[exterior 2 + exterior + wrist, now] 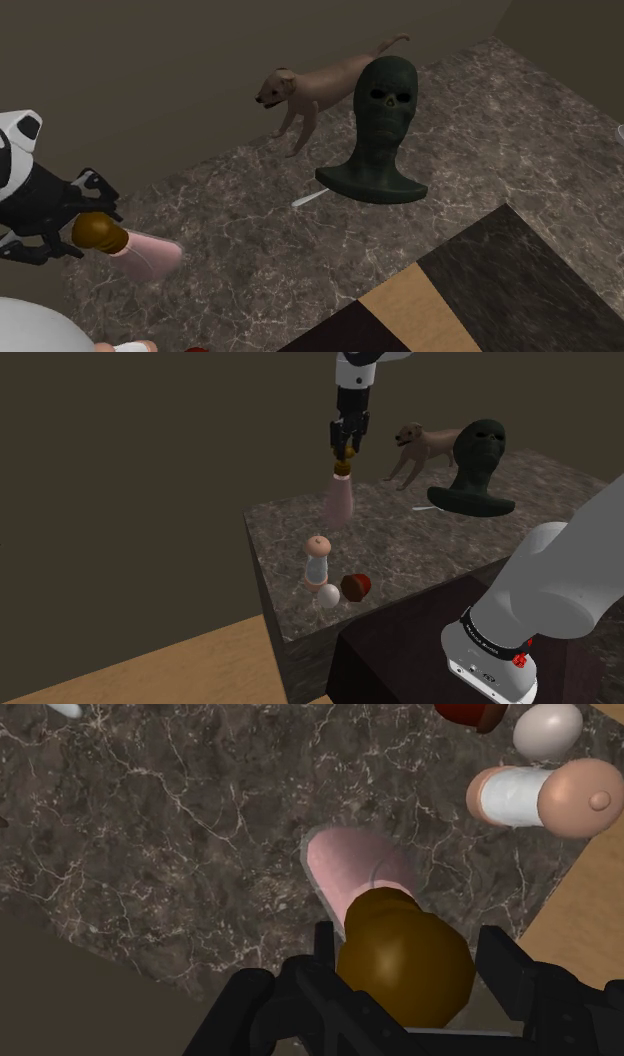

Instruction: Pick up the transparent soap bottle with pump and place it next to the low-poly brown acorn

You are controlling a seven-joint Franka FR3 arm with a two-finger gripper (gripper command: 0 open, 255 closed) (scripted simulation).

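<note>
My gripper (346,447) is shut on the brown pump top (343,468) of a pale pink soap bottle (339,500), which hangs below it over the far left corner of the marble table (420,557). In the wrist view the fingers (325,959) clasp the brown top (405,954), and the pink body (350,869) points down at the marble. The second exterior view shows the gripper (85,228) and bottle (150,255) at the left. The brown acorn (356,586) lies near the table's front left edge, well short of the bottle.
A white egg (329,595) and a pink-capped shaker (318,560) stand right beside the acorn. At the back are a tan dog figure (425,449), a dark green head bust (475,467) and a small white utensil (428,508). Wooden floor (150,672) lies beyond the table edge.
</note>
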